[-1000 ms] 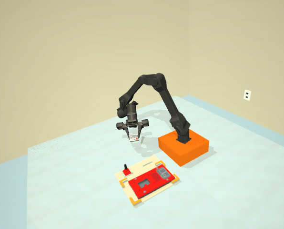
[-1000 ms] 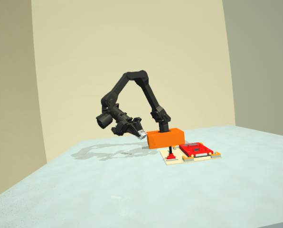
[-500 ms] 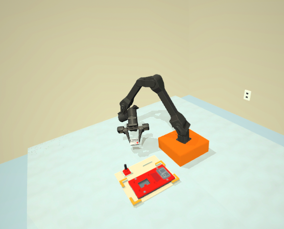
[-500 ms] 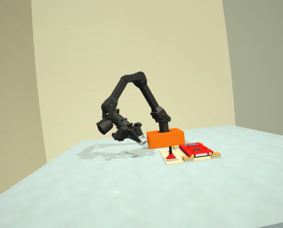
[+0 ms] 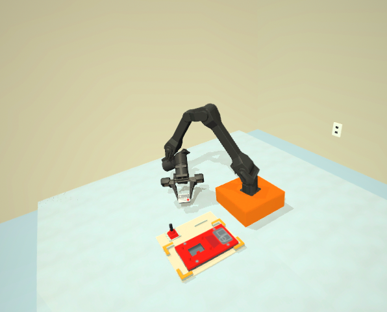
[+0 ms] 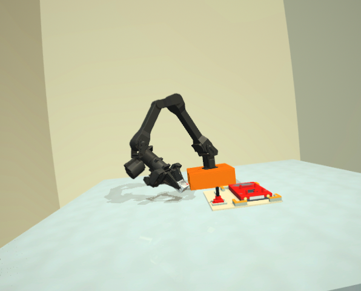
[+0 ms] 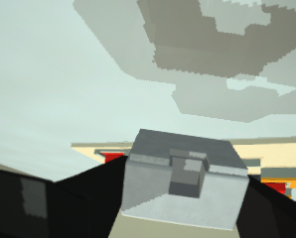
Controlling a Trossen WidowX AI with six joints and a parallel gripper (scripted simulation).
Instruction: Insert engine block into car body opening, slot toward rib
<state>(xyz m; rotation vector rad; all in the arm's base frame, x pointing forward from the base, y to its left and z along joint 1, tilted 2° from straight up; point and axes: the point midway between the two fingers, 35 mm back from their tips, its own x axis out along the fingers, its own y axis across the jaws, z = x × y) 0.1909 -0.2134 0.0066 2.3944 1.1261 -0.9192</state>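
Observation:
My gripper (image 5: 184, 197) (image 6: 182, 185) is shut on the grey-white engine block (image 5: 183, 197) (image 6: 183, 185) (image 7: 143, 195). It holds the block tilted above the table, behind the cream board in the top view. The wrist view shows the block's slot between the dark fingers. The red car body (image 5: 205, 251) (image 6: 241, 191) lies on the board. Its opening (image 5: 195, 249) (image 6: 251, 190) is empty, with a small red rib at one edge. The block is well apart from the car body.
The cream board (image 5: 187, 231) (image 6: 210, 203) has orange corner brackets (image 5: 184, 275) around the car body. A red base with an upright black lever (image 5: 171, 227) (image 6: 217, 191) stands at its corner. The orange robot base (image 5: 232, 205) (image 6: 210, 180) stands beside the board.

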